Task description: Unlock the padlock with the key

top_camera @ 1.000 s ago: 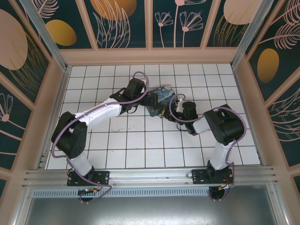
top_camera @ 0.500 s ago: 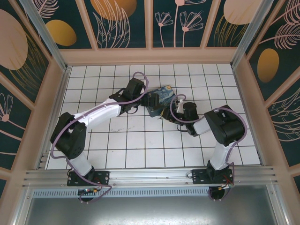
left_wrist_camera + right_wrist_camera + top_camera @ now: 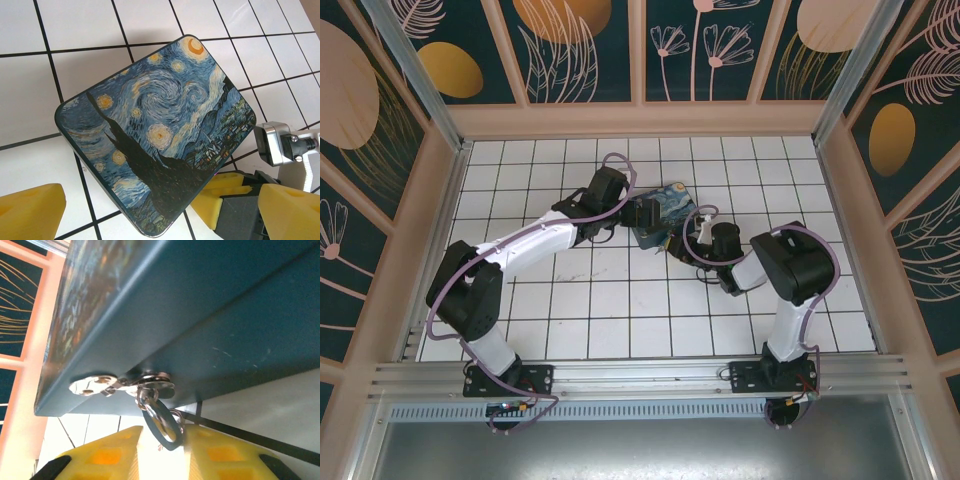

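Right gripper (image 3: 162, 434) flanks the padlock (image 3: 161, 422) on the hasp (image 3: 120, 384) of the box (image 3: 155, 130); clamped or not, I cannot tell. Left gripper (image 3: 160, 200) gapes wide. Best to hold the lock steady w/ keyhole reachable.

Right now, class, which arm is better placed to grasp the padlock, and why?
Right. The right claw brackets the padlock hanging at the latch, a finger on each side. The left claw hangs open above the box, away from that latch.

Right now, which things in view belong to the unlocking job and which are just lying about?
Job: padlock on the hasp of the starry-night box; right claw straddling it.
Lying about: left claw, open by the box; tiled floor.
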Motion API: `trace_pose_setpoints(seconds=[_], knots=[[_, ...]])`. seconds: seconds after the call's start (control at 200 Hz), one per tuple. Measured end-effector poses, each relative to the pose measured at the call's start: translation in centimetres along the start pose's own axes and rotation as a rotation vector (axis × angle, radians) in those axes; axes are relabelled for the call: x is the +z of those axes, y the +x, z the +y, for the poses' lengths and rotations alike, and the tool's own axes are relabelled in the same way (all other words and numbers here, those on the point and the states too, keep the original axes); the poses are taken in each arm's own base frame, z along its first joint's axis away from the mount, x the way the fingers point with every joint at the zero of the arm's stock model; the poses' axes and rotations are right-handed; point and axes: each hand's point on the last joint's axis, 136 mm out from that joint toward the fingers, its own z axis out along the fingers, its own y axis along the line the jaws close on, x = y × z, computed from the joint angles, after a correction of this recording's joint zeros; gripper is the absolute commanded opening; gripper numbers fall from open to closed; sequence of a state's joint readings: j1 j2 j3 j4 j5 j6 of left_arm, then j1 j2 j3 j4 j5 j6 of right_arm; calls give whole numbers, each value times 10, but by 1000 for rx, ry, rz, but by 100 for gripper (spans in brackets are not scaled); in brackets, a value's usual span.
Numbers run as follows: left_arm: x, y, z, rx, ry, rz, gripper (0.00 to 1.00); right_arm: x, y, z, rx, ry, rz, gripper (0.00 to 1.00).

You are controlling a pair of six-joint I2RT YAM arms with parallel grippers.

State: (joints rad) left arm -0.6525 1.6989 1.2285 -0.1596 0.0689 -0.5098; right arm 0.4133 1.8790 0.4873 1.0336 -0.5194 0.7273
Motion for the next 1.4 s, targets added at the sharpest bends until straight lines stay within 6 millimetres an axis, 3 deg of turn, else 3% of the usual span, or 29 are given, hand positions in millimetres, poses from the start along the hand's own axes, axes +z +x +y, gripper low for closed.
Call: trace_pose_setpoints(seconds=[0.315, 0.38, 0.56, 0.796, 1.096, 1.396], knots=[[0, 0, 0, 0, 1, 1, 98, 4, -4, 3, 13, -25, -31, 30], [0, 0, 0, 0, 1, 1, 99, 6, -4, 2, 14, -21, -36, 26], [0, 0, 0, 0, 1, 1, 98, 11, -5, 4, 20, -25, -45, 0], [-2, 6, 2, -1, 2, 9, 98, 12, -6, 5, 30, -26, -49, 0], [-13, 47, -7, -9, 140, 89, 93, 9, 2, 13, 61, -47, 10, 0], [-12, 103, -11, -99, 298, 187, 73, 11, 14, 23, 88, -86, 122, 0]])
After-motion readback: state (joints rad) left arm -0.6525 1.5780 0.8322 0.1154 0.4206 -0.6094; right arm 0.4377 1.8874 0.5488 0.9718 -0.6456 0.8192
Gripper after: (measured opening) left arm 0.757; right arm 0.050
